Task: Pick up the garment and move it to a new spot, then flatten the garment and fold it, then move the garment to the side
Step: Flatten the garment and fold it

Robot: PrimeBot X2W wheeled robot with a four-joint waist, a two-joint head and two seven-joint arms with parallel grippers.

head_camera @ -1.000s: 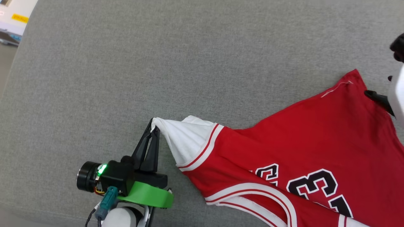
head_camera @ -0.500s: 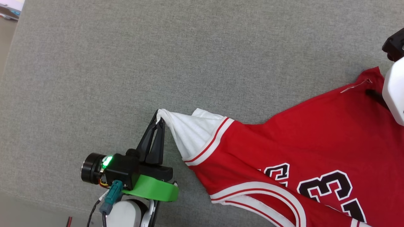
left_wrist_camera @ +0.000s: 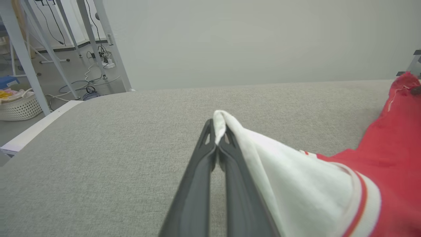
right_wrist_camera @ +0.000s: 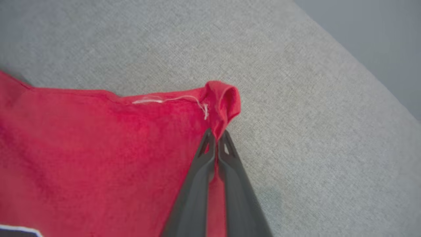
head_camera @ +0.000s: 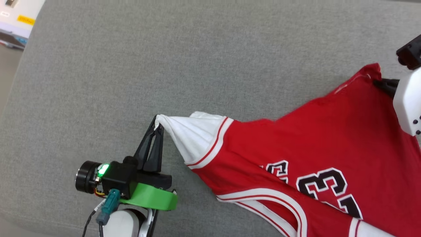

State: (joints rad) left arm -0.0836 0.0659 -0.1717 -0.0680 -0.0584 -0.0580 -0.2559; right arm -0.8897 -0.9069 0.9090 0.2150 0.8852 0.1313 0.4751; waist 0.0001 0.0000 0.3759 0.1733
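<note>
The garment (head_camera: 315, 144), a red jersey with white sleeves, striped trim and a black number print, lies spread over the right half of the grey surface. My left gripper (head_camera: 158, 121) is shut on the tip of its white sleeve (head_camera: 194, 138), and the left wrist view shows the sleeve (left_wrist_camera: 296, 184) pinched between the fingertips of the left gripper (left_wrist_camera: 217, 131). At the far right my right gripper (right_wrist_camera: 217, 135) is shut on the garment's red hem corner (right_wrist_camera: 223, 98). That corner (head_camera: 371, 70) bunches up by the right gripper's dark fingers (head_camera: 386, 86), while the pale forearm (head_camera: 408, 102) hides only their rear.
The grey padded surface (head_camera: 164, 65) stretches bare to the left and back. Its left edge drops to the floor, where table legs (left_wrist_camera: 33, 49), cables and a white basket (left_wrist_camera: 18, 107) stand. A white box with a yellow label (head_camera: 19, 19) sits at the top left corner.
My right gripper has shut on the red hem corner, which now bunches and lifts. The head camera shifted a little. My left gripper keeps its grip on the sleeve.
</note>
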